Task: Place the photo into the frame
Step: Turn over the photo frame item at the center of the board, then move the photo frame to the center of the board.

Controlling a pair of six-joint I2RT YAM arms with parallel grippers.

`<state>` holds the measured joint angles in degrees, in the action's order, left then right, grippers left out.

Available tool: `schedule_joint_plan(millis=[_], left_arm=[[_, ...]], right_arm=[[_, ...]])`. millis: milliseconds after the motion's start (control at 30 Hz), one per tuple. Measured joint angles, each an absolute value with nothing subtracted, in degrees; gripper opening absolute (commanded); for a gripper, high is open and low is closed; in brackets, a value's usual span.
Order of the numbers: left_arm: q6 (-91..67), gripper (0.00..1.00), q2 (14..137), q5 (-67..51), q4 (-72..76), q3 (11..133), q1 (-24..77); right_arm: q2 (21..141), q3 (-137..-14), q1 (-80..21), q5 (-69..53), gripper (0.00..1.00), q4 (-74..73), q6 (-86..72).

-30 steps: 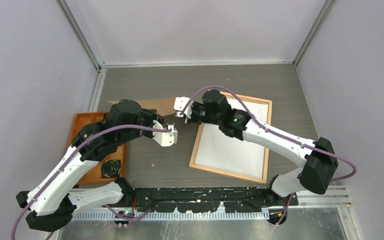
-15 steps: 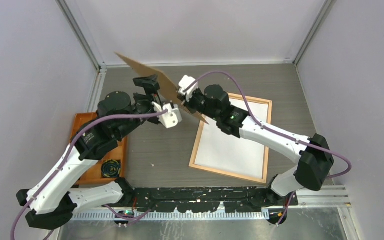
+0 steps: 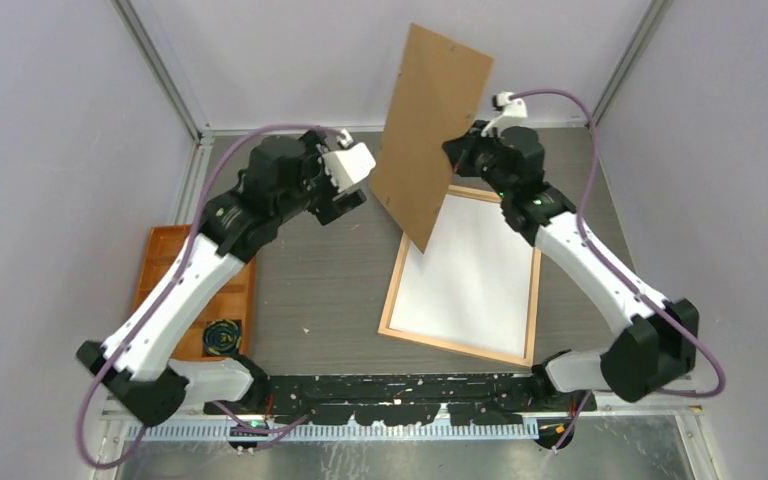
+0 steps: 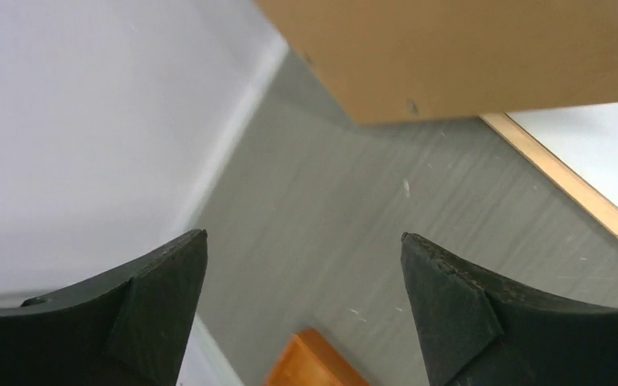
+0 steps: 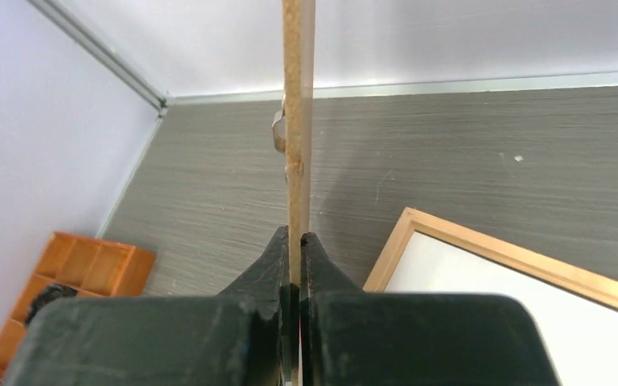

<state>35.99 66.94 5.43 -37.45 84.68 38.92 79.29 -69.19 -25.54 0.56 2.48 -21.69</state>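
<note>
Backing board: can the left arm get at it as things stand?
Probably yes. The left fingers stand open close beside the backing board, with nothing between them; the right fingers pinch only one edge of it.

Frame (image 3: 455, 347): thin light-orange wood, lying flat at 3 o'clock; long axis toward 1 o'clock. Photo (image 3: 470, 275) inside it, white back up.

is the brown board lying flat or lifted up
Lifted: the brown board hangs steeply tilted in the air, pinched at its edge by the right gripper.
</note>
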Motion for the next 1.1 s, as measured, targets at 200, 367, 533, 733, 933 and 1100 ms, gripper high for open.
schedule_joint_plan(millis=[200,367,533,733,933,1100], left_arm=[[25.5,0.83,85.8,-0.4,-42.8,92.7,30.7],[17.8,0.77,99.5,-5.3,-45.5,97.8,30.3],[10.7,0.72,114.0,-9.7,-46.7,105.7,30.3],[4.2,0.68,127.4,-14.1,-48.4,113.1,30.6],[1.6,0.66,131.6,-16.4,-48.6,114.3,32.2],[-0.2,0.66,131.9,-18.5,-48.4,114.3,33.5]], right_arm=[[66.0,-68.9,-20.7,2.0,0.01,-7.6,-27.3],[55.7,-69.9,-19.5,8.8,0.01,-16.8,-27.8],[50.0,-71.2,-19.4,15.2,0.01,-24.9,-27.8],[48.1,-71.8,-19.3,18.6,0.01,-32.3,-27.8],[48.2,-71.8,-19.3,18.8,0.01,-35.6,-27.8],[49.0,-71.6,-19.3,18.4,0.01,-35.7,-28.1]])
